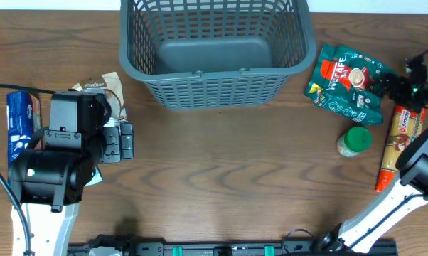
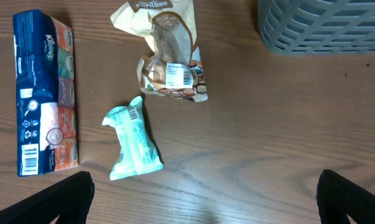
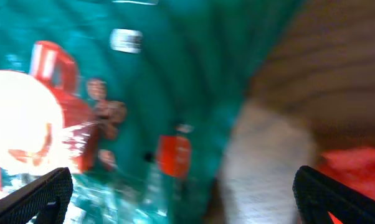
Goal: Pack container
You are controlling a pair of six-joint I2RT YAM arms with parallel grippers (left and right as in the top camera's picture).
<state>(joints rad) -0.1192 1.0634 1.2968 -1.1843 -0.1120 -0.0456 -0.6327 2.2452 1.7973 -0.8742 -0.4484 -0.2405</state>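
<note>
Wood-grain table [image 1: 221, 178] carries the large dark grey slotted plastic container [image 1: 214, 89] at 12 o'clock, empty, so packing is not begun; left end effector [image 2: 206, 199] at 9 o'clock and right end effector [image 3: 187, 199], over the green foil coffee pouch [image 1: 342, 85] at 2 o'clock, both stand spread wide.

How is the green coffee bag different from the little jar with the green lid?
The coffee bag is big and crinkly; the jar is small and round. The bag lies flat, with red and white pictures; the jar stands upright with a plain green lid. Both are green, on the table right of the basket.
</note>
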